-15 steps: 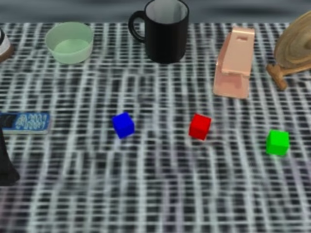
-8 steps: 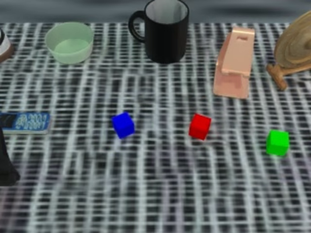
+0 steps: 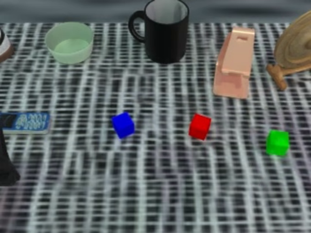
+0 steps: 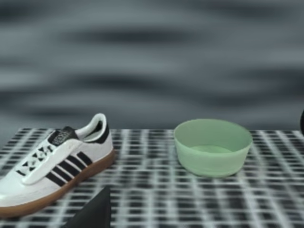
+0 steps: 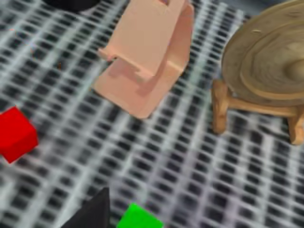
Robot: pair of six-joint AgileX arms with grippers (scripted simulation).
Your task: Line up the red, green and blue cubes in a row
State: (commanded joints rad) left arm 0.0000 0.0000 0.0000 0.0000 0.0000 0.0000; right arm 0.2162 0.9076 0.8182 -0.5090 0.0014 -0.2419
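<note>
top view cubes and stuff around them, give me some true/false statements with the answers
1. The red cube lies between the blue cube and the green cube. True.
2. The green cube sits inside the green bowl. False: it rests on the table toward the right side, and the bowl is at the far left.
3. The black mug stands upright at the far edge, with no cube in it. True.
4. The blue cube touches the red cube. False: a clear stretch of checked cloth separates them.
5. The left gripper is closed on the blue cube. False: it sits at the table's left edge, well away from every cube.
</note>
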